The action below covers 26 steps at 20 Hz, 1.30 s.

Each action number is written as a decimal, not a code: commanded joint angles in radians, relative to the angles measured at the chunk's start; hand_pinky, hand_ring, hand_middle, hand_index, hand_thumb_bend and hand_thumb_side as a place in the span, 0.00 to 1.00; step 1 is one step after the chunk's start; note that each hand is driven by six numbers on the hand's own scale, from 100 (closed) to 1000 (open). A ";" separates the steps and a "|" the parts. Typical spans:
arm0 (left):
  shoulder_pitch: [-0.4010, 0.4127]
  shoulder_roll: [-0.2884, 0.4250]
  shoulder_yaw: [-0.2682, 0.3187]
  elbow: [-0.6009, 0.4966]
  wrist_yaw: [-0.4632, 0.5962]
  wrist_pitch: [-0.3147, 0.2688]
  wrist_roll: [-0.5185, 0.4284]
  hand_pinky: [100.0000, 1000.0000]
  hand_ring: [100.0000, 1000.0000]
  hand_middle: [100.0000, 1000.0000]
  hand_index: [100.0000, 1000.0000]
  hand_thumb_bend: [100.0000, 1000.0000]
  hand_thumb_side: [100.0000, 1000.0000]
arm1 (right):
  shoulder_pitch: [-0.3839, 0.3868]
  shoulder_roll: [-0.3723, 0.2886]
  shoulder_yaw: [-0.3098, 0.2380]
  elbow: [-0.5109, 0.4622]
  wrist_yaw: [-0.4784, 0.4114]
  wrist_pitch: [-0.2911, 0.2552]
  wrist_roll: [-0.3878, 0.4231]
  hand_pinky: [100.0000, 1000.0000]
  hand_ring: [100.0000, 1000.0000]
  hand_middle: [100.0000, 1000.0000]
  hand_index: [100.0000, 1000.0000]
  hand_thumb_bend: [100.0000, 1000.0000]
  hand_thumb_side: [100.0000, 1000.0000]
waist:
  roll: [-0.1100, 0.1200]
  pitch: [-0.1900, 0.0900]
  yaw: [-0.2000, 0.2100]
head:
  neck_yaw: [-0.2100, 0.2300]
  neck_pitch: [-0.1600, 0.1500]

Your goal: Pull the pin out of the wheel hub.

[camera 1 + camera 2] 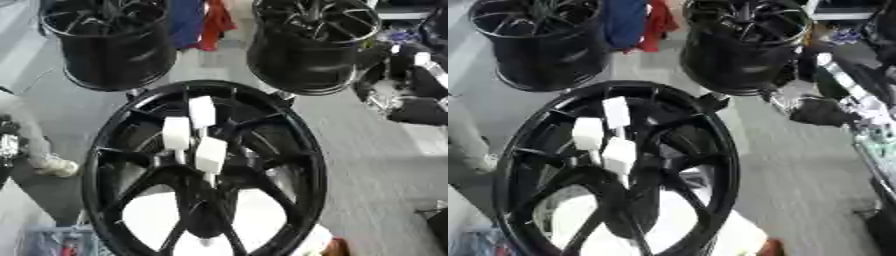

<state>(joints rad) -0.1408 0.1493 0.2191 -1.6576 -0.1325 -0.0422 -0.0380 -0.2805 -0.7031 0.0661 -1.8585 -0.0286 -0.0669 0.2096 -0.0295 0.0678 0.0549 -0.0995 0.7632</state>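
**A:** What is seen nearest?

**B:** The wheel hub (96,165) is seen nearest. It is big and black, and it is laid flat, face up. A white patch (262,215) is seen low down through its spokes.

**A:** Where is the pin?

**B:** Three white pieces are seen at the middle of the wheel hub, close together. The nearest white piece (211,154) is lowest. The left white piece (176,133) is just beside it. The top white piece (202,111) is above them both. A thin stem is seen under each one, going down toward the middle of the wheel. These are taken to be the pin heads. Which one is meant cannot be told.

**A:** Which way is the pin laid?

**B:** Its long way seems to be pointed out of the wheel face and upward. So it would likely be pulled that way, straight along the stem.

**A:** Which hand is nearer?

**B:** The left hand is partly seen at the left edge. A dark shape (820,111) is seen to the right, well apart from the white pieces. It may be the right hand. Whether it is open or closed cannot be told. Nothing is held yet.

**A:** What is seen far off?

**B:** Two more black wheels, a left wheel (114,45) and a right wheel (306,50), are seen.
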 commanded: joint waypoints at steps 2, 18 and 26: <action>-0.010 0.025 -0.004 -0.017 -0.003 -0.003 -0.006 0.46 0.58 0.64 0.78 0.07 0.49 | -0.061 -0.084 0.037 -0.055 -0.022 0.008 0.075 0.59 0.60 0.64 0.79 0.24 0.21 | 0.000 -0.007 0.003 | -0.001 -0.007; -0.019 0.023 -0.014 -0.018 -0.006 -0.004 -0.017 0.47 0.58 0.64 0.78 0.07 0.50 | -0.319 -0.126 0.199 -0.059 -0.041 0.036 0.308 0.64 0.72 0.79 0.89 0.32 0.20 | -0.004 0.006 0.025 | -0.007 -0.005; -0.023 0.021 -0.019 -0.020 -0.005 -0.006 -0.022 0.47 0.58 0.64 0.78 0.06 0.50 | -0.455 -0.047 0.284 0.075 -0.007 0.035 0.382 0.64 0.73 0.80 0.89 0.31 0.17 | -0.002 0.014 0.037 | -0.010 -0.015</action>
<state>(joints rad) -0.1499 0.1495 0.2042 -1.6576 -0.1335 -0.0470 -0.0564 -0.7156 -0.7477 0.3494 -1.8012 -0.0449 -0.0297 0.5815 -0.0339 0.0918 0.0916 -0.1082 0.7590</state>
